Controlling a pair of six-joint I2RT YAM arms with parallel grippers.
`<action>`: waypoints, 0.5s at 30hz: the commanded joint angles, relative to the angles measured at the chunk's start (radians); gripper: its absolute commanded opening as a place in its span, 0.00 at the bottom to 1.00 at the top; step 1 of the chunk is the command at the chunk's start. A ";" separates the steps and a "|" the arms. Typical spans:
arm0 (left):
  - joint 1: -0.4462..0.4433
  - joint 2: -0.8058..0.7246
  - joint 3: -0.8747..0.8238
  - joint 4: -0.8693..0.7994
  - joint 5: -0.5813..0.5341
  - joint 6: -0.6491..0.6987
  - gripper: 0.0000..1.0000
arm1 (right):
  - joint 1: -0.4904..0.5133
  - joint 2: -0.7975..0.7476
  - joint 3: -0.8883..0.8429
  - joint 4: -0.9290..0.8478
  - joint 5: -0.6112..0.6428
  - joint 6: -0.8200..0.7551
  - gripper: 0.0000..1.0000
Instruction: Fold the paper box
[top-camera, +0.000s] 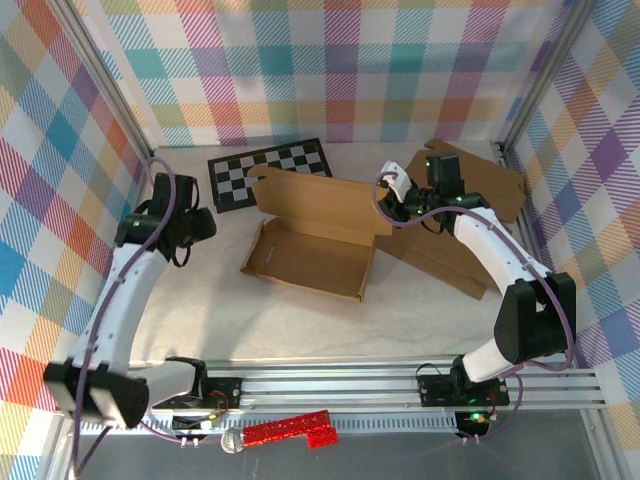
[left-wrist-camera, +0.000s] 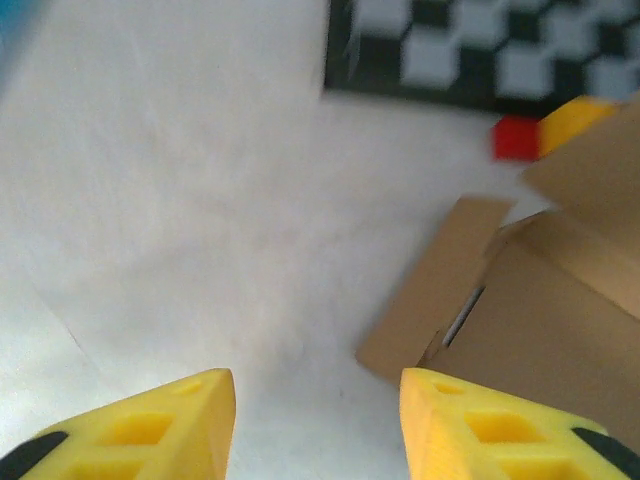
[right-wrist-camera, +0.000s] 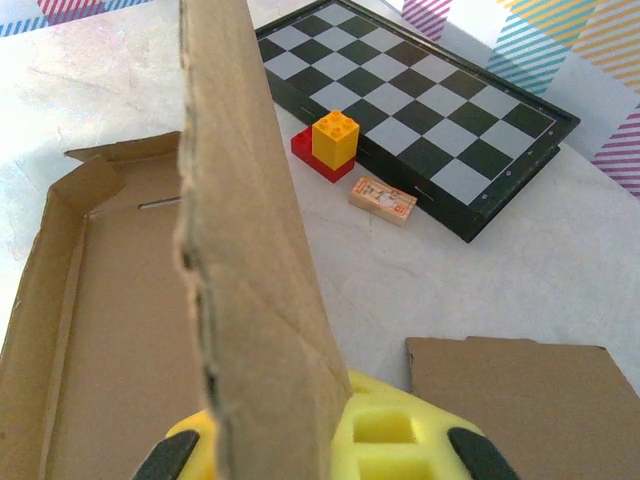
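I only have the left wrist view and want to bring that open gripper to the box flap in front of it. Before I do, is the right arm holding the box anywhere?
Observer: Yes. The right gripper is shut on the lid of the paper box, holding it upright.
Operator: Any other cardboard out there?
Observer: A flat cardboard sheet lies to the right of the box.
Operator: And the red blur near my top edge?
Observer: It is a red brick with a yellow toy brick stacked on it, right beside the chessboard.
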 joint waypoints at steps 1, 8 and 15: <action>0.101 0.150 -0.072 0.026 0.305 -0.120 0.41 | -0.008 0.001 -0.010 0.014 -0.065 -0.031 0.00; 0.223 0.398 -0.103 0.223 0.562 -0.128 0.52 | -0.022 0.001 -0.018 0.037 -0.101 0.007 0.00; 0.265 0.487 -0.087 0.322 0.662 -0.100 0.56 | -0.035 -0.072 0.033 -0.022 -0.160 0.026 0.00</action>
